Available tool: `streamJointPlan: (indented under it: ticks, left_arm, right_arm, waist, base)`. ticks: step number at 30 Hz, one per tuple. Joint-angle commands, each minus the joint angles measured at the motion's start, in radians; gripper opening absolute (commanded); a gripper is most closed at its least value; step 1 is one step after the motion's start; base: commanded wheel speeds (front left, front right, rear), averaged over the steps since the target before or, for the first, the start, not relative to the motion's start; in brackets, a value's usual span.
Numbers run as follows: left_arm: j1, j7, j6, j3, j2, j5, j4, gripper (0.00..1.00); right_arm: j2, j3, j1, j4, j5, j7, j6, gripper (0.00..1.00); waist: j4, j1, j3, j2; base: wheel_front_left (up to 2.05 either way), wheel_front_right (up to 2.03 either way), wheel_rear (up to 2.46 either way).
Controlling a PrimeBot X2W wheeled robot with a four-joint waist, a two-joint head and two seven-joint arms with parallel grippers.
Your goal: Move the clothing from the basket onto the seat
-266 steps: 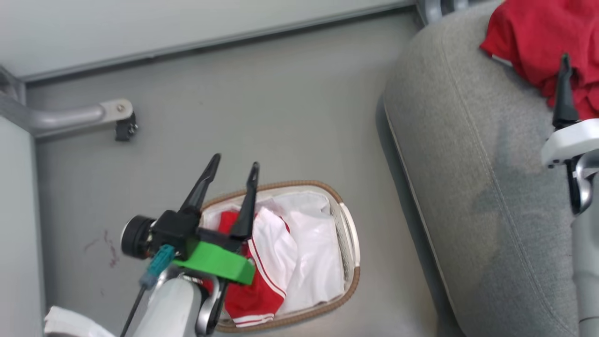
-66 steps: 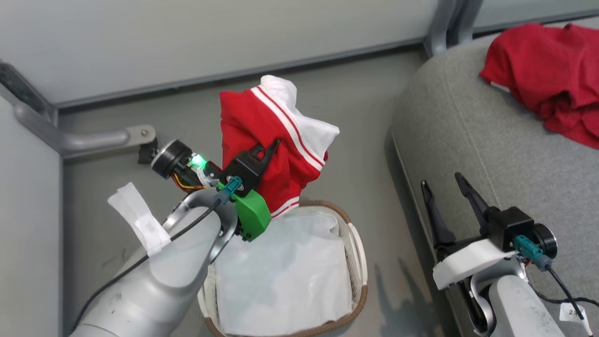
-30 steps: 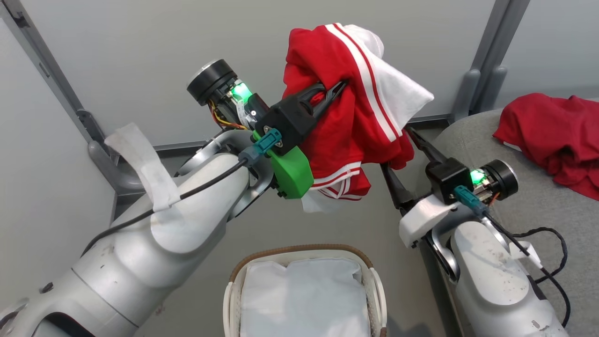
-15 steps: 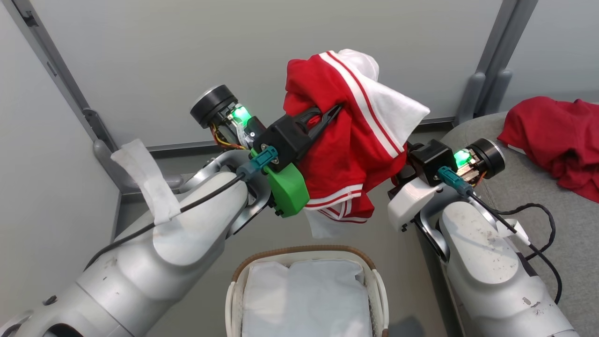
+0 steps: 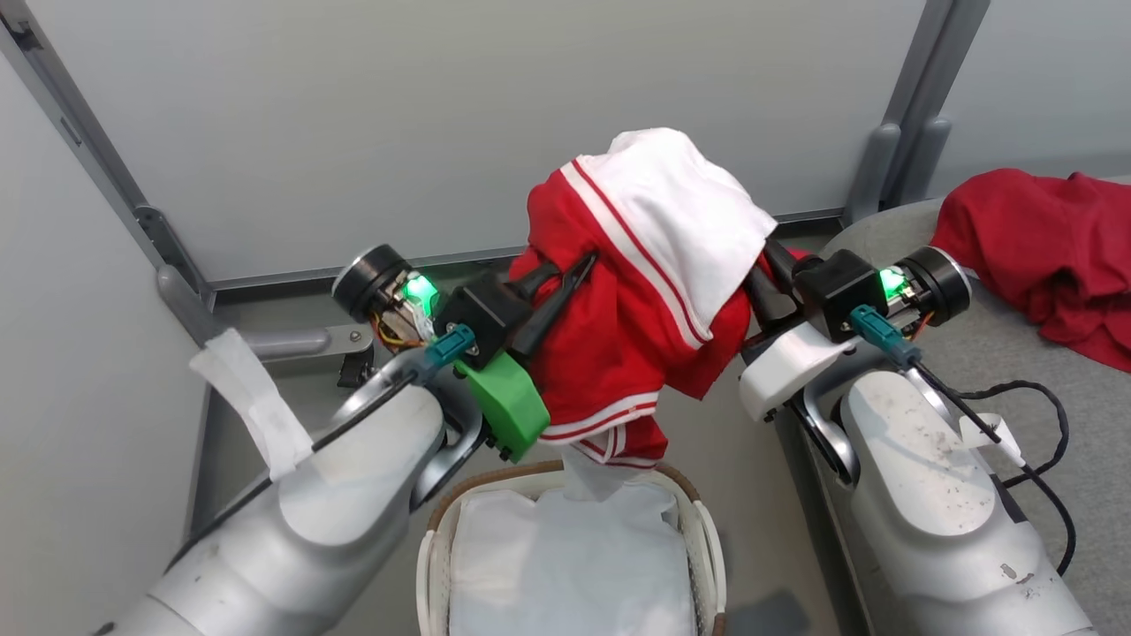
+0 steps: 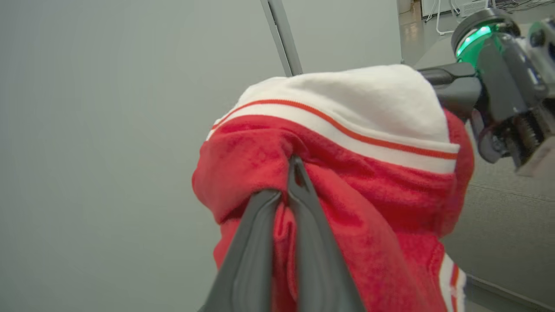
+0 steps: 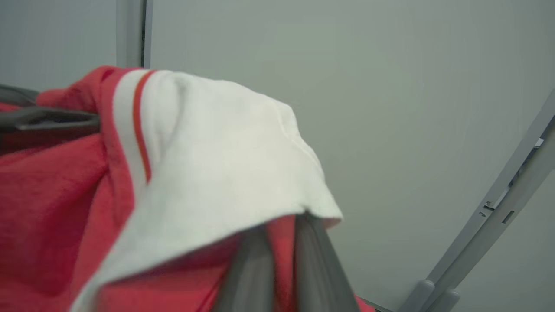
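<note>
Both grippers are holding the striped garment (image 5: 636, 353) up in the air, right over the basket (image 5: 714, 556). The left gripper (image 5: 570, 265) is pinching red cloth between its almost closed fingers. The right gripper (image 5: 767, 274) is pinching the other side the same way. Inside the basket, the white liner (image 5: 565, 565) is showing. The plain red garment (image 5: 1043, 238) is lying on the seat (image 5: 1043, 362).

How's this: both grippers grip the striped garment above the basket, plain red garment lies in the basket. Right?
No: head view shows the plain red garment on the seat, not in the basket. The left gripper and right gripper do grip the striped garment above the basket.
</note>
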Motion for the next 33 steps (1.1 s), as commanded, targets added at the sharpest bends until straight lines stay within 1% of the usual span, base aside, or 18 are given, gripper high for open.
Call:
streamJointPlan:
  ticks: [1,5,7,16,20,24,28,33]
  left_arm:
    - [0.037,-0.01,0.011,0.011,-0.013,-0.015,0.006,1.0]
    - [0.113,-0.023,0.035,0.038,-0.042,-0.026,0.006,1.0]
    - [0.157,-0.023,0.042,0.063,-0.06,-0.027,-0.016,1.0]
    - [0.349,-0.023,0.024,0.182,-0.1,0.034,-0.059,1.0]
    - [0.398,-0.023,0.017,0.238,-0.117,0.065,-0.065,1.0]
    - [0.434,-0.023,0.007,0.273,-0.135,0.102,-0.069,1.0]
    - [0.45,-0.023,-0.003,0.295,-0.151,0.134,-0.077,1.0]
    - [0.462,-0.022,-0.011,0.314,-0.163,0.168,-0.096,1.0]
  right_arm:
    - [-0.004,-0.01,0.011,-0.012,-0.002,-0.002,-0.001,0.0]
    - [-0.004,-0.035,0.018,-0.038,-0.006,-0.002,-0.001,0.0]
    - [-0.004,-0.049,0.021,-0.053,-0.007,-0.002,-0.001,0.0]
    - [-0.004,-0.101,0.045,-0.117,-0.021,-0.002,-0.001,0.0]
    - [-0.004,-0.119,0.048,-0.129,-0.03,-0.002,-0.001,0.0]
    - [-0.004,-0.146,0.051,-0.139,-0.039,-0.002,-0.001,0.0]
    - [-0.004,-0.177,0.043,-0.15,-0.046,-0.002,-0.001,0.0]
    - [-0.007,-0.209,0.02,-0.168,-0.068,-0.002,-0.001,0.0]
  waist:
    - [-0.001,0.0,0.003,0.0]
    - [-0.002,0.0,0.01,0.0]
    - [-0.003,0.0,0.014,0.0]
    - [-0.011,0.0,0.037,0.0]
    - [-0.016,0.0,0.047,0.0]
    - [-0.024,0.0,0.059,0.0]
    - [-0.049,0.0,0.075,0.0]
    - [-0.118,0.0,0.095,0.0]
  base:
    - [0.0,0.0,0.0]
    - [0.0,0.0,0.0]
    - [0.0,0.0,0.0]
    - [0.0,0.0,0.0]
    - [0.0,0.0,0.0]
    - [0.0,0.0,0.0]
    - [0.0,0.0,0.0]
    - [0.0,0.0,0.0]
